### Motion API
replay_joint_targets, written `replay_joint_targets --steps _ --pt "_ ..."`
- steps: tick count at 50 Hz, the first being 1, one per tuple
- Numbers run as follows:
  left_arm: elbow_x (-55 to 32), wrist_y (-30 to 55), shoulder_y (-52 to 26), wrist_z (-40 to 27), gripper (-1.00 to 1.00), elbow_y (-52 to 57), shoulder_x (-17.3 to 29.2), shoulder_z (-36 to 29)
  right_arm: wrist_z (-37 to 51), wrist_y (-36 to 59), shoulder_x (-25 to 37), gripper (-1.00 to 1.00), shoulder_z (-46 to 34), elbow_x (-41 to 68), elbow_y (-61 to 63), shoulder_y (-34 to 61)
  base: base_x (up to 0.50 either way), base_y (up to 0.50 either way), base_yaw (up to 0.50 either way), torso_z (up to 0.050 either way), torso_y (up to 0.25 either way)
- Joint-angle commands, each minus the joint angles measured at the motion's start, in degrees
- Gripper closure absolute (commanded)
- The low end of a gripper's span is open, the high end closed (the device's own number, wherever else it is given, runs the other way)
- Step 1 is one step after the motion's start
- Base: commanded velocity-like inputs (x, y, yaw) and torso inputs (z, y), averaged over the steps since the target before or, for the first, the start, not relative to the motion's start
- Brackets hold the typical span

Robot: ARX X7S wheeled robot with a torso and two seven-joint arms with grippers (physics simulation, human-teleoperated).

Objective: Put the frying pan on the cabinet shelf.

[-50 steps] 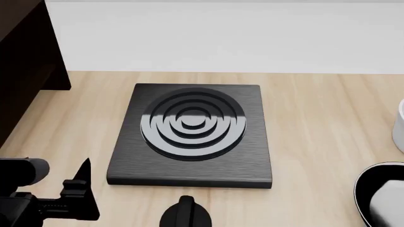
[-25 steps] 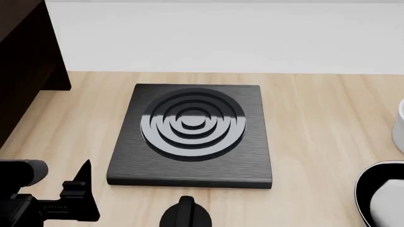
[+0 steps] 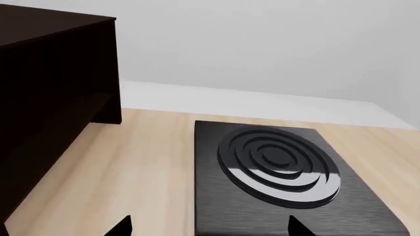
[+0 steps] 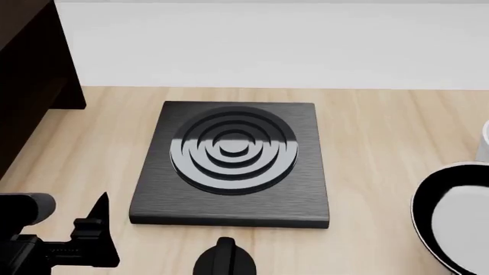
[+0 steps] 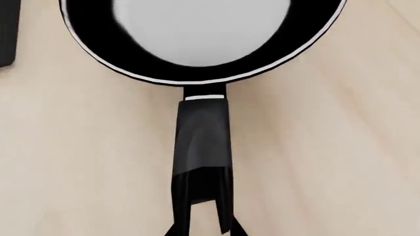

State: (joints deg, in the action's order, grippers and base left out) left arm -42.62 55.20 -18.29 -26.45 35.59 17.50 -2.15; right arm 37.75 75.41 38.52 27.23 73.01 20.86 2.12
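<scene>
Head view looks down — sharing the burner plate point(image 4: 231, 163) with left wrist.

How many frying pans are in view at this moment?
1. The frying pan sits at the right edge of the head view, right of the burner plate; the right pincer is at its handle. Others may lie out of frame.

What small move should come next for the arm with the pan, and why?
Probably keep carrying the frying pan across toward the cabinet shelf. The right gripper appears shut on the pan's handle, and the pan sits at the opposite edge of the head view from the cabinet, with the burner plate between them, so it should likely stay raised.
</scene>
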Motion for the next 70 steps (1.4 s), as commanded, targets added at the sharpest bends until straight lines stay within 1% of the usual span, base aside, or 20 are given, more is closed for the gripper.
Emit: replay_joint_targets --steps 1,11,15,23,27,29,33,38,43,44,49,52,54,55,59,61,62,64,65,70 --pt "-0.71 0.26 -0.14 -0.53 -1.00 0.39 0.09 0.12 8.59 6.66 2.75 1.00 0.60 11.47 4.64 8.98 0.00 0.00 0.00 0.000 0.000" --pt "-0.95 0.02 -0.13 -0.79 -1.00 0.35 0.27 0.23 18.33 8.06 6.25 1.00 -7.68 25.95 0.32 22.69 0.00 0.00 0.00 0.000 0.002" --pt "-0.89 -0.17 -0.14 -0.76 -1.00 0.20 0.26 -0.05 21.02 7.95 7.17 1.00 -12.30 28.07 -1.17 28.13 0.00 0.00 0.00 0.000 0.000" --pt "-2.77 0.30 -0.31 -1.55 -1.00 0.52 -0.23 1.61 21.32 8.87 5.52 1.00 -21.06 28.20 -3.61 37.65 0.00 0.00 0.00 0.000 0.001" --pt "-3.40 0.71 -0.73 -1.64 -1.00 0.50 -0.37 1.46 17.62 8.81 3.58 1.00 -23.07 24.40 -3.03 40.69 0.00 0.00 0.00 0.000 0.003" --pt "-6.11 0.98 -1.29 -2.21 -1.00 0.09 -1.94 3.67 14.10 9.10 2.85 1.00 -25.37 19.09 -1.87 42.04 0.00 0.00 0.00 0.000 0.000" --pt "-8.85 2.86 -4.61 -2.04 -1.00 -1.01 -2.75 3.52 6.23 5.86 0.65 1.00 -29.00 10.48 -1.04 43.47 0.00 0.00 0.00 0.000 0.003" --pt "-16.94 5.87 -9.21 -3.93 -1.00 -3.36 -5.65 7.34 2.18 3.07 -1.05 1.00 -32.12 5.57 -0.93 46.47 0.00 0.00 0.00 0.000 0.002" --pt "-22.36 9.39 -14.27 -3.17 -1.00 -3.96 -5.27 6.64 -0.58 2.39 -2.36 1.00 -34.73 4.44 -0.33 48.37 0.00 0.00 0.00 0.000 0.002" --pt "-22.79 10.62 -15.97 -2.96 -1.00 -4.08 -4.87 5.43 -3.14 3.04 -1.83 1.00 -37.35 3.17 1.33 49.62 0.00 0.00 0.00 0.000 0.000" --pt "-30.16 13.49 -20.28 -5.49 -1.00 -6.68 -6.81 6.92 -1.25 3.12 -3.35 1.00 -37.26 4.92 1.93 50.39 0.00 0.00 0.00 0.000 0.002" --pt "-30.49 14.39 -22.47 -5.28 -1.00 -7.07 -6.65 5.38 -2.11 2.87 -3.69 1.00 -38.28 4.46 2.92 51.38 0.00 0.00 0.00 0.000 0.003" --pt "-37.84 14.29 -23.11 -9.85 -1.00 -10.45 -9.48 9.04 -1.38 4.05 -3.99 1.00 -39.15 5.43 3.54 52.50 0.00 0.00 0.00 0.000 0.000" --pt "-38.93 14.40 -23.69 -10.78 -1.00 -10.82 -9.63 9.28 -1.01 3.75 -4.31 1.00 -38.79 5.88 3.56 52.55 0.00 0.00 0.00 0.000 0.000" --pt "-38.62 14.30 -24.05 -9.22 -1.00 -10.38 -9.00 8.26 -0.68 3.28 -4.89 1.00 -38.61 6.77 3.97 53.18 0.00 0.00 0.00 0.000 0.003" --pt "-41.18 14.72 -24.18 -11.12 -1.00 -10.57 -9.09 8.73 -0.15 3.60 -5.04 1.00 -38.89 7.32 4.42 53.69 0.00 0.00 0.00 0.008 0.000" --pt "-45.04 15.28 -24.48 -14.36 -1.00 -11.61 -9.25 9.21 0.45 3.81 -5.18 1.00 -38.84 8.03 4.68 53.96 0.00 0.00 0.00 0.000 0.010" --pt "-47.89 14.60 -24.80 -15.51 -1.00 -11.22 -9.47 10.15 1.10 4.86 -5.05 1.00 -40.16 7.87 5.65 54.77 0.00 0.00 0.00 0.000 0.000" --pt "-51.15 13.83 -24.80 -18.50 -1.00 -12.33 -9.86 10.89 1.74 4.20 -5.36 1.00 -39.52 8.23 5.44 54.20 0.00 0.00 0.00 0.000 0.000" --pt "-56.15 12.62 -24.69 -22.06 -1.00 -11.65 -9.90 11.27 1.78 3.55 -5.86 1.00 -40.20 8.04 5.67 53.49 0.00 0.00 0.00 0.000 0.002"
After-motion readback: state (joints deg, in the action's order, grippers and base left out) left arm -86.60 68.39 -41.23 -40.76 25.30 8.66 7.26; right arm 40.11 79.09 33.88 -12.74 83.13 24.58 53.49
